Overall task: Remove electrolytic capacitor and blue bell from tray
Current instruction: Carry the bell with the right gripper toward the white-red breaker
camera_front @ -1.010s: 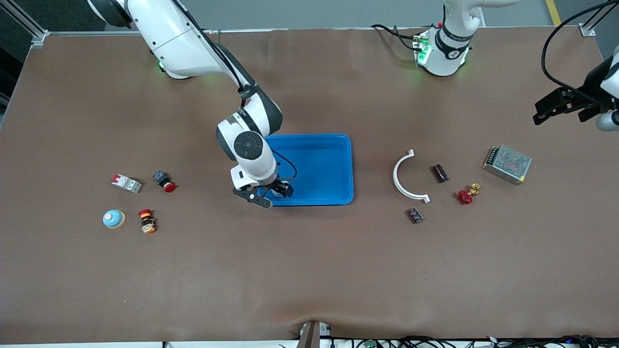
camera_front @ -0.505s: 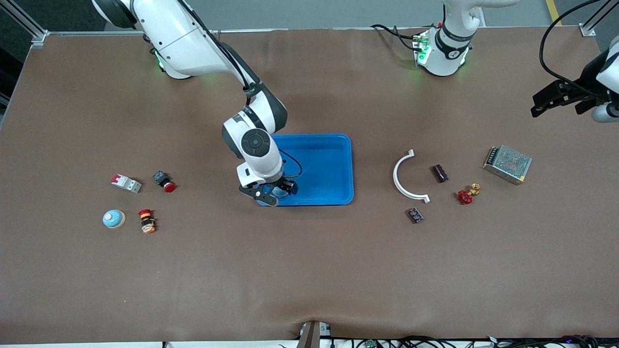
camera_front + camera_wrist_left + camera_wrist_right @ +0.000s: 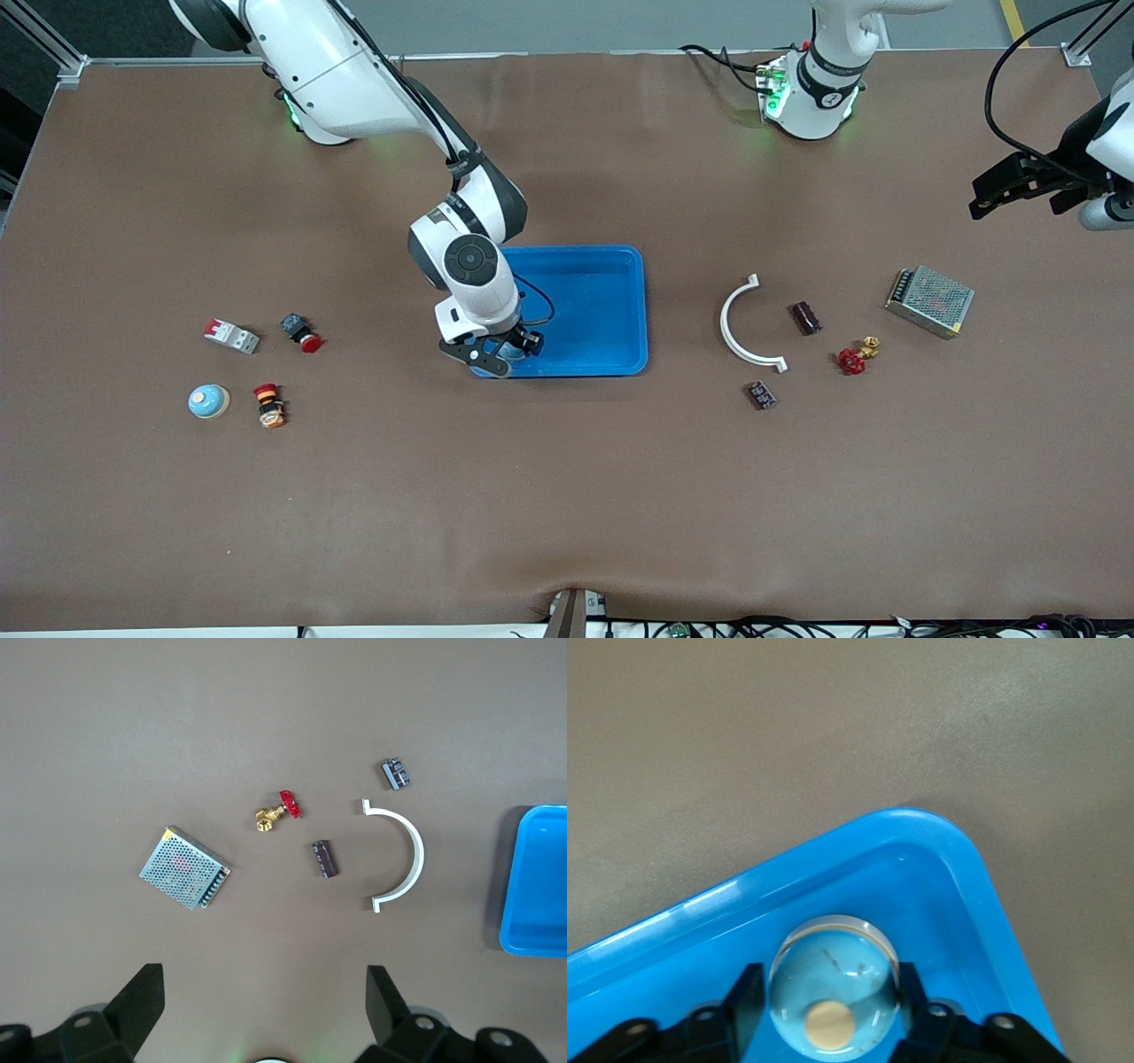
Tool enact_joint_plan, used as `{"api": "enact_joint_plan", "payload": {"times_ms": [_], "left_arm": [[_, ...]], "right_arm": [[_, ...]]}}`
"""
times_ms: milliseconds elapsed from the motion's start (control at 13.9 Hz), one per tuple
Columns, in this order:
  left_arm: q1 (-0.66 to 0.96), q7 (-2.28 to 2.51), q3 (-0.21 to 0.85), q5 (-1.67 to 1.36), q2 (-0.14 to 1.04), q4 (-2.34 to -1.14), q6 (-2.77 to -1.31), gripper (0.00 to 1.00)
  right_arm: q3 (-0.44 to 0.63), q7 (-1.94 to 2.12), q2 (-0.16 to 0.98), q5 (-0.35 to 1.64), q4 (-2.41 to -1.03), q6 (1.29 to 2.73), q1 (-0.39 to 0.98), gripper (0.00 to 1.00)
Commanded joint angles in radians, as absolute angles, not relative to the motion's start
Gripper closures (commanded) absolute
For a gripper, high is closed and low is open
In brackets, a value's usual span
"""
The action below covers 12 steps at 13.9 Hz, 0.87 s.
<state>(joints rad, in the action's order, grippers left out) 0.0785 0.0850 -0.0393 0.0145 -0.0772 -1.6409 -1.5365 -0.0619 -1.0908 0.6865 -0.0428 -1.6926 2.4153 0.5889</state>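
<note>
the right gripper is down in the tray, in the near corner toward the right arm's end, fingers closing on the blue bell. the left gripper, spread wide and empty, waits over the table's left-arm end.

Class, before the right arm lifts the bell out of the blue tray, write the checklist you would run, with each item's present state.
1. Right pincer closing on the round pale-blue bell with a tan button: ok.
2. Bell sits in a corner of the bright-blue plastic tray, close to its raised rim, so lift straight up: ok.
3. Dark cylindrical capacitor already on the table outside the tray: ok.
4. Left pincer open, waiting away from the tray: ok.
5. Grip firm enough: cannot tell.
</note>
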Motion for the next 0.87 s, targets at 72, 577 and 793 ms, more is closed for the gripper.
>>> {"api": "enact_joint_plan", "payload": {"times_ms": [72,577,793], "left_arm": [[0.089,0.069,-0.049,0.002,-0.080,-1.647,-1.559,0.00],[0.078,0.068,-0.049,0.002,-0.081,-1.648,-1.559,0.00],[0.080,0.068,-0.048,0.002,-0.083,-1.649,-1.559,0.00]], "right_arm": [[-0.058,-1.140,0.699,-0.064,-1.672,2.405,0.592,1.00],[-0.064,-1.124,0.664,-0.058,-1.530,2.139,0.589,1.00],[-0.064,-1.024,0.609,-0.055,-1.516,2.051,0.572,1.00]]}}
